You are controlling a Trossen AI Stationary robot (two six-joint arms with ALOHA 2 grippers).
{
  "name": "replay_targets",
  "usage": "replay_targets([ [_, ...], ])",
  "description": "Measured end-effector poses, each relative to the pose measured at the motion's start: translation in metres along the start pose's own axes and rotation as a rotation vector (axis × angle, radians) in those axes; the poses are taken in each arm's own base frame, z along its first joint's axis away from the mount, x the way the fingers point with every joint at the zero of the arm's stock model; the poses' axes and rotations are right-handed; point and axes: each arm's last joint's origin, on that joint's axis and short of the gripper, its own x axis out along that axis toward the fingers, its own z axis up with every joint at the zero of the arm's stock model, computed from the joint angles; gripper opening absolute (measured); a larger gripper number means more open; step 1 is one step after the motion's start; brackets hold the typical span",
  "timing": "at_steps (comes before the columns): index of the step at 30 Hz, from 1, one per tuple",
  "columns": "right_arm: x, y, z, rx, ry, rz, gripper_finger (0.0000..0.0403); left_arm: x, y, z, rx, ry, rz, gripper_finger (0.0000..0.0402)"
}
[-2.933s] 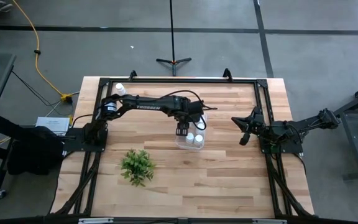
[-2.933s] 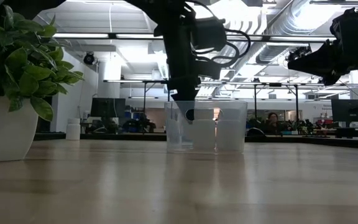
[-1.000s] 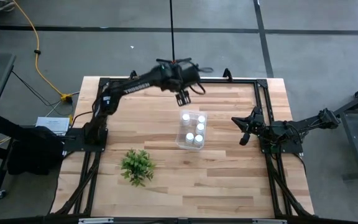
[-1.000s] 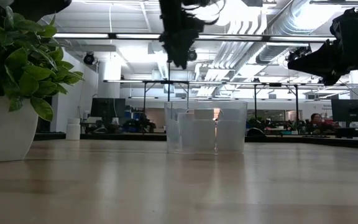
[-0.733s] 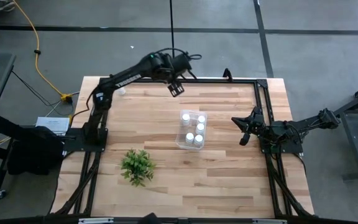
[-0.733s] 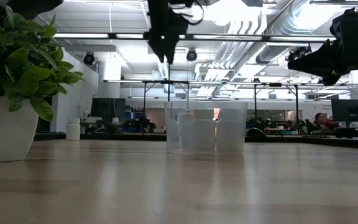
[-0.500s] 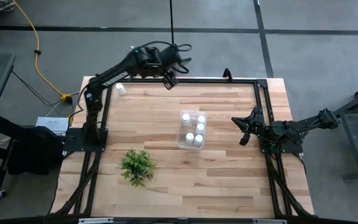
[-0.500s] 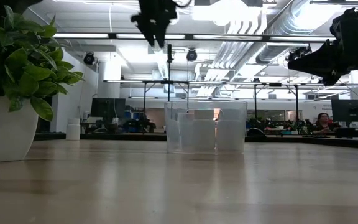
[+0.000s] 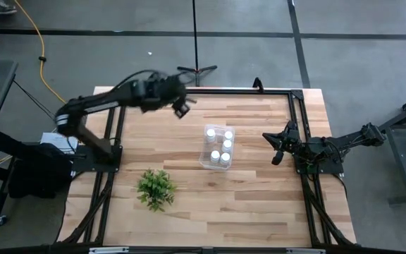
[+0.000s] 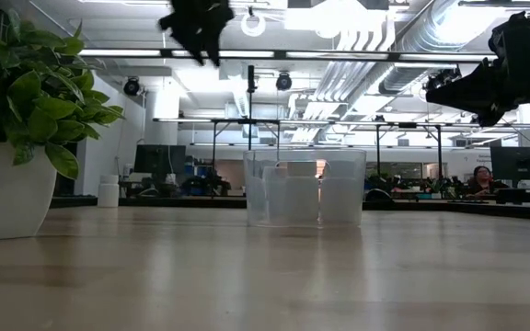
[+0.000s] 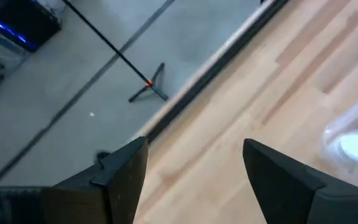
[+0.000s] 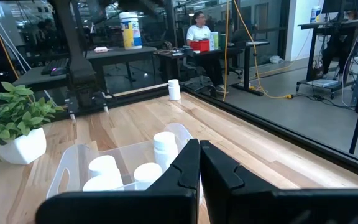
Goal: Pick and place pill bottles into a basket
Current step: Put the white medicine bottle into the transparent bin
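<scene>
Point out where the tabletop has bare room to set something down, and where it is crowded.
Bare wood runs along the near edge, right of the plant and below the basket, and between the basket and the shut right gripper. The basket is crowded with pill bottles. The open left gripper hangs over the far left part.

Non-task items, placed vs. the plant

Green leafy plant (image 9: 155, 188) in white pot (image 10: 3, 188) on wood surface (image 9: 252, 204), near its front-left. Black tripod stand (image 9: 197, 68) on grey floor beyond the surface's far edge, well apart from plant. Yellow cable (image 9: 42, 56) on floor far-left of it. Seated person (image 12: 199, 29) at a desk w/ red box (image 12: 201, 44), far behind plant.
</scene>
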Motion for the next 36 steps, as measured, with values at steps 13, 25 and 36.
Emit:
replay_targets([
  [13,0.000,0.000,0.000,0.024,0.000,0.001,0.0002,0.014,0.061,-0.154,-0.462,0.055,0.041,0.0298],
  [25,0.000,0.000,0.000,0.048,-0.001,-0.004,0.0001,0.038,0.105,-0.153,-0.825,-0.014,0.153,0.0298],
  [36,0.000,0.001,0.000,0.044,0.003,0.017,0.0001,0.096,0.136,-0.154,-1.018,0.156,0.056,0.0298],
])
